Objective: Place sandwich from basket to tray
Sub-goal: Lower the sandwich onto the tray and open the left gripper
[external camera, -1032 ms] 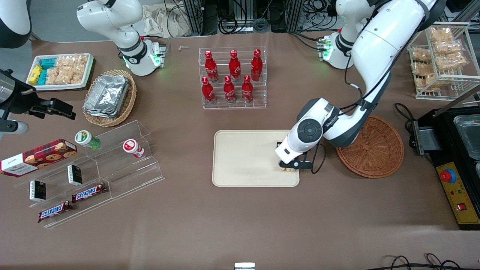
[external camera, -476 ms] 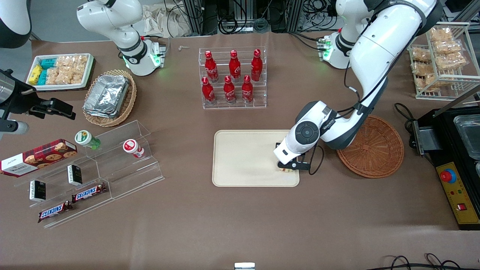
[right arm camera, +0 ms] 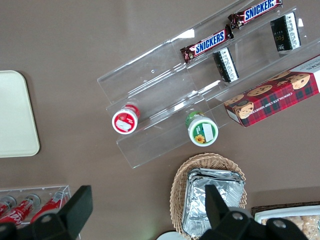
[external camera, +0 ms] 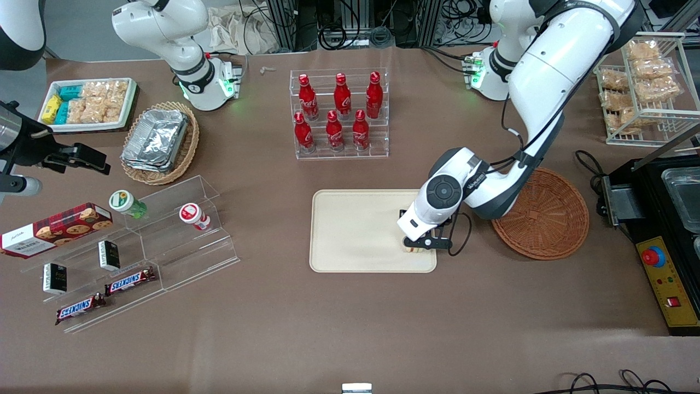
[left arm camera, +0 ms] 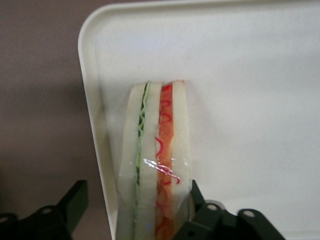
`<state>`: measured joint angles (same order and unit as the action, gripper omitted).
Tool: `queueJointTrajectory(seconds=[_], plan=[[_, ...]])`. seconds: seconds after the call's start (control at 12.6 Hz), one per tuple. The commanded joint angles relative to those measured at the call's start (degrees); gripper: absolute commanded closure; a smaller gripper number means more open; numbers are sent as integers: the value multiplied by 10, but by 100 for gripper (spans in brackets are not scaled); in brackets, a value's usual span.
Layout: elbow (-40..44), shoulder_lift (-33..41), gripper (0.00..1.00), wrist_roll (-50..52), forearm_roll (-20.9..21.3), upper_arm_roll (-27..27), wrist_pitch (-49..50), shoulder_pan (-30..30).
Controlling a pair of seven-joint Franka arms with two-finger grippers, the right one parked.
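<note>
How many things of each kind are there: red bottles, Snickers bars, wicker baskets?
Red bottles: 6
Snickers bars: 2
Wicker baskets: 2
Total: 10
The gripper is open around the sandwich on the tray.

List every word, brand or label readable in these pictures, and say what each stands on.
"SNICKERS": two bars on the clear stepped stand.
"CHOCOLATE CHIP SHORTBREAD": red tartan cookie box.
Red bottles: white script, too small to read.
Black packets: print too small.
The pincer stands open around the sandwich on the tray; none of them bears text.
</note>
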<state>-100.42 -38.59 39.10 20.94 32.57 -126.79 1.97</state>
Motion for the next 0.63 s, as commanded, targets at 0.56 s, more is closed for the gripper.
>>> queueJointTrajectory(seconds=[0.56], plan=[[102, 148, 0, -72, -100, 7, 206, -44]])
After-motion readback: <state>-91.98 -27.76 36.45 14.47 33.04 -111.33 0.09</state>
